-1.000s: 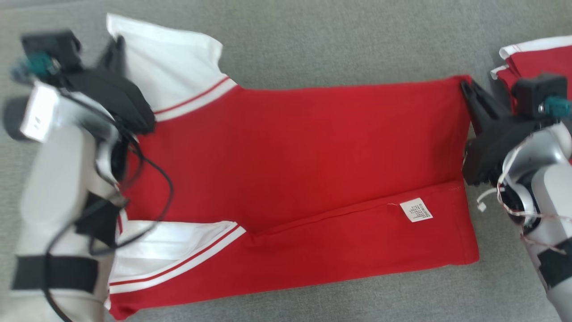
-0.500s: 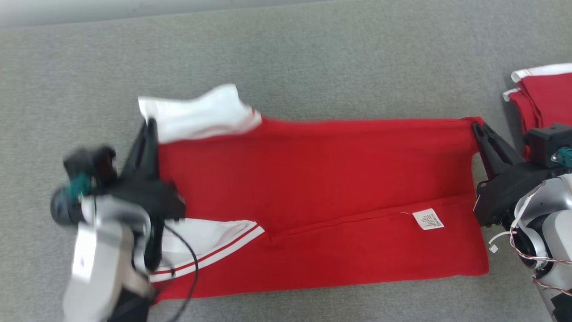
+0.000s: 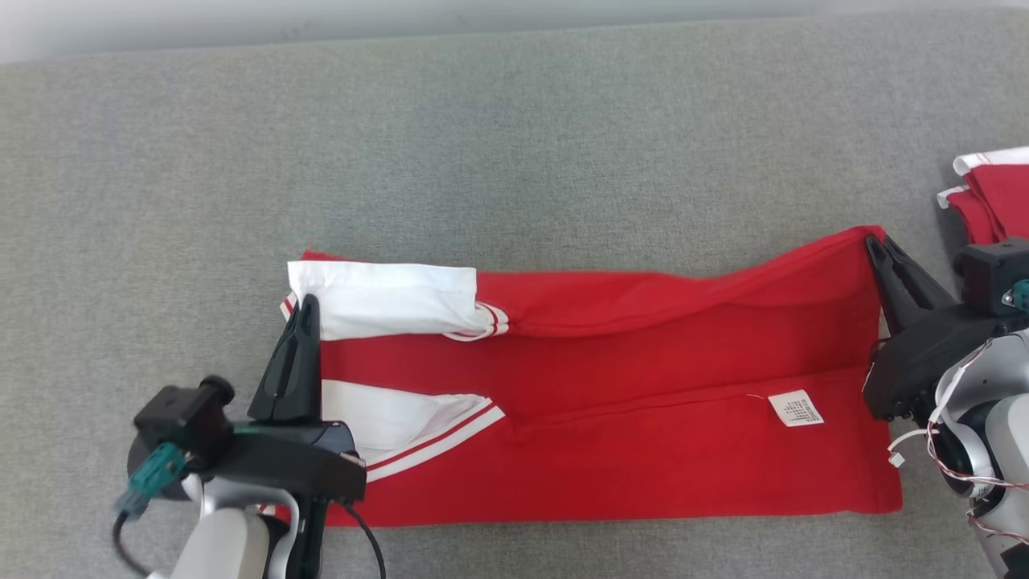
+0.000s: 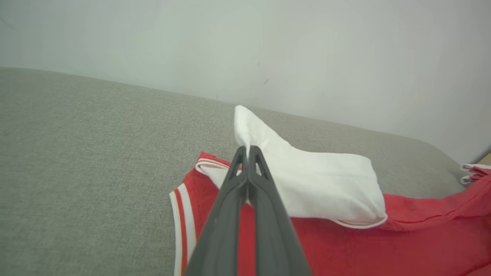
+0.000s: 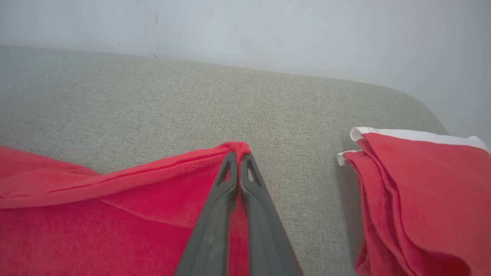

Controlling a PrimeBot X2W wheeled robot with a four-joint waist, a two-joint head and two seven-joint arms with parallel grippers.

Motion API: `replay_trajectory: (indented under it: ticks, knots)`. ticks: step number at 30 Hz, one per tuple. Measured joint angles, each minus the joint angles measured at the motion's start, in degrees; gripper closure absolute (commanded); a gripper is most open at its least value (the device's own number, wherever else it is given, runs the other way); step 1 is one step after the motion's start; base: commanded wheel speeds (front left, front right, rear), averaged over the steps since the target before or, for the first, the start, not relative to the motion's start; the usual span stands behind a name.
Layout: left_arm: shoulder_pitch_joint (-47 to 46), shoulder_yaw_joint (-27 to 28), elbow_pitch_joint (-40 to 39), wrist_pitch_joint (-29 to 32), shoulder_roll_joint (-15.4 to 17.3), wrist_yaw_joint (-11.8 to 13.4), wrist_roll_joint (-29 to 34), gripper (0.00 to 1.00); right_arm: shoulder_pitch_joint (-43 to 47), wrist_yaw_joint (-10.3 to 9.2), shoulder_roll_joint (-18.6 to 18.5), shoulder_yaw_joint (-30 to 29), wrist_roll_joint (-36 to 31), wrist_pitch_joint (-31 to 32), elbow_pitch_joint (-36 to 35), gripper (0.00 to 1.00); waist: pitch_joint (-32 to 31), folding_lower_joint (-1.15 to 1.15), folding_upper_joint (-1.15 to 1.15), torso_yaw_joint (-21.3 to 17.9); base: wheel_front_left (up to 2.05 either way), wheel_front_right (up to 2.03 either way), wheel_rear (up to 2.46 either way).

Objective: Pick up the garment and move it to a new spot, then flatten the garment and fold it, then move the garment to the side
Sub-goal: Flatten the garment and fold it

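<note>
Head view: the red garment lies lengthwise across the grey cushion, nearer its front edge. The left gripper is clamped on the white sleeve at the garment's left end. The right gripper is clamped on its far right corner. A folded pile sits at the cushion's right edge.

Left wrist view: the fingers are pinched together on the sleeve's edge, lifting it off the red cloth.

Right wrist view: the fingers are pinched on the raised red corner, with the pile just beside it.

This looks like the folding step. Next, both arms should carry the far edge evenly toward the front edge, keeping it taut, then let go.
</note>
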Motion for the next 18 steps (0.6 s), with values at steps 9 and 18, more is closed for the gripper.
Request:
replay_trajectory:
  ticks: [9,18]
  knots:
    - [5.6,-0.3,-5.3,2.3,0.1,0.5,-2.2,1.0,3.3,-0.52,0.3,0.5,0.0,1.8,0.7,1.0,-1.7,0.0,0.0,0.5,0.0,0.0,0.0]
    - [8.2,-0.8,-5.9,5.7,0.1,1.1,-3.2,1.0,4.5,-1.0,1.2,1.4,0.0,3.2,1.4,1.0,-1.8,0.0,0.0,0.1,0.0,0.0,0.0]
